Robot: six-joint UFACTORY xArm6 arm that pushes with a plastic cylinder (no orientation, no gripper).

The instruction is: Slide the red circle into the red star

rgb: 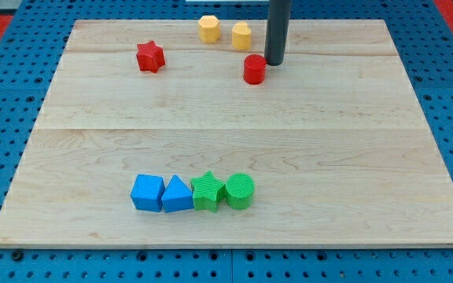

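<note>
**A:** Where is the red circle (255,69) sitting right now?

**B:** It is resting near the view's top, right of centre, with my tip (274,62) standing just beside it on its right and slightly above. There is no claw here opening or closing, only a bare rod, and it is holding nothing.

**A:** And the red star (150,56)?

**B:** It is lying well apart, toward the view's left and a little higher.

**A:** What is worrying you?

**B:** My tip is sitting a touch high on the circle, so I judge a leftward push may be glancing it downward, and the round block could be rolling off the rod and missing the star below. Steering upward too hard might send it into the two yellow blocks (225,31) near the top edge.

**A:** The blue and green blocks (193,192)?

**B:** They are lining up near the bottom, well clear.
</note>
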